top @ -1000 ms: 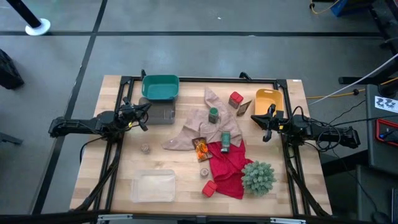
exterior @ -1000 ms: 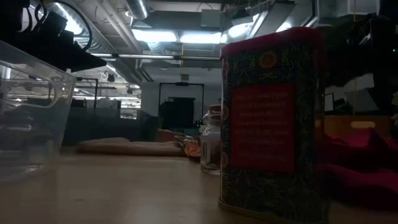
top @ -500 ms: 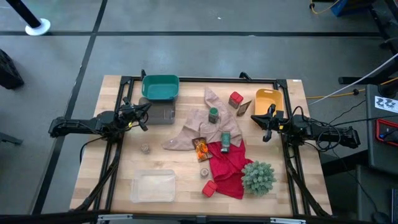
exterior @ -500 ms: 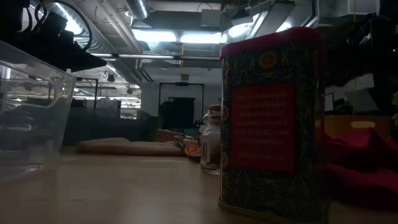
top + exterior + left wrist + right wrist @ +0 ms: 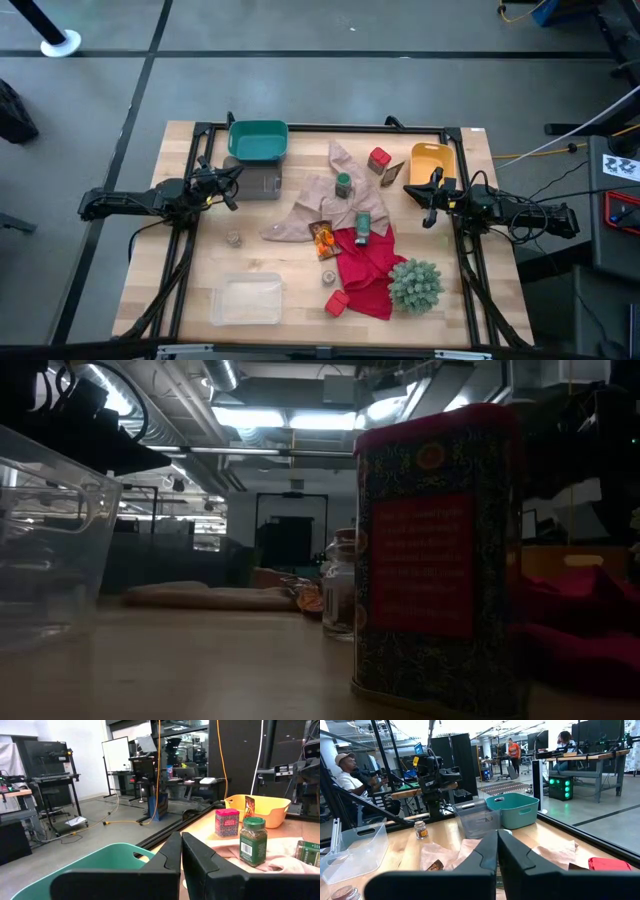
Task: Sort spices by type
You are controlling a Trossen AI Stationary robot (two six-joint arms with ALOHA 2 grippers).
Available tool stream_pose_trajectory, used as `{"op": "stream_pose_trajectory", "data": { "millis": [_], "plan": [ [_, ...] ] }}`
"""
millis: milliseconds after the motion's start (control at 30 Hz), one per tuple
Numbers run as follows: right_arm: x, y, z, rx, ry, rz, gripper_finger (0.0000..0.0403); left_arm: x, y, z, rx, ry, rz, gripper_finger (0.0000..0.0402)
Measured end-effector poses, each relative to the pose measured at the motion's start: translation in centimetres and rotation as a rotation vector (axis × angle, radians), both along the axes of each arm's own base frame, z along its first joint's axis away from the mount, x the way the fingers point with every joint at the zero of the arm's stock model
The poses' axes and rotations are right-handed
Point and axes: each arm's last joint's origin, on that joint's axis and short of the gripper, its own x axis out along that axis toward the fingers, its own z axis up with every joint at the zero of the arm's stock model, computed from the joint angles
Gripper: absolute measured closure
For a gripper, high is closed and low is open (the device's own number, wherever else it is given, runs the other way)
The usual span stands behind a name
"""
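Fingers (image 5: pixel 181 851) of the left gripper (image 5: pixel 232 188) pressed together, holding nothing, hovering at the worktop's left edge just beside a grey clear-walled bin (image 5: pixel 258 183) and a teal plastic tub (image 5: pixel 258 140). Fingers (image 5: pixel 497 851) of the right gripper (image 5: pixel 431 198) likewise pressed together and empty, poised at the right edge next to a yellow plastic basket (image 5: pixel 432 160).

Spread over the light wooden worktop (image 5: pixel 190 280), between both arms: a crumpled tan cloth (image 5: pixel 310 205) with a dark-green glass jar (image 5: pixel 343 184) standing upright on it; a red boxy tin (image 5: pixel 378 160) near the yellow basket; an orange-brown packet (image 5: pixel 322 238) lying where tan cloth meets a rumpled red cloth (image 5: pixel 365 270); a second dark-green jar (image 5: pixel 362 228) lying on its side at the red cloth's upper edge. Closer to the front edge: a second red boxy tin (image 5: pixel 337 302) at the red cloth's lower corner, filling the low view up close (image 5: pixel 435 560); a round tan-grey pot (image 5: pixel 328 276) just above it; another round pot (image 5: pixel 234 238) well apart on the left side. Also present: a clear plastic tray (image 5: pixel 245 300) near the front left, a spiky green plant (image 5: pixel 415 284) at the front right.

Seen in the right wrist view beyond the worktop: a seated person in a cap (image 5: pixel 351 776), two more people far back.
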Motion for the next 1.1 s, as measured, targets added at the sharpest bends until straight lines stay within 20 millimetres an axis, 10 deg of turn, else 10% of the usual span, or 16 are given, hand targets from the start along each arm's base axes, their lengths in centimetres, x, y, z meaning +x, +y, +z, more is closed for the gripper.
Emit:
{"op": "stream_pose_trajectory", "data": {
  "millis": [700,1100],
  "plan": [
    [-0.5,-0.5,2.3,-0.144,-0.03,-0.222,0.0209,0.0,0.0,0.0,-0.016,-0.012,0.0,0.0402],
    [0.7,-1.1,6.1,-0.273,0.323,-0.379,0.0208,0.0,0.0,0.0,-0.016,-0.015,-0.001,0.0402]
  ]
}}
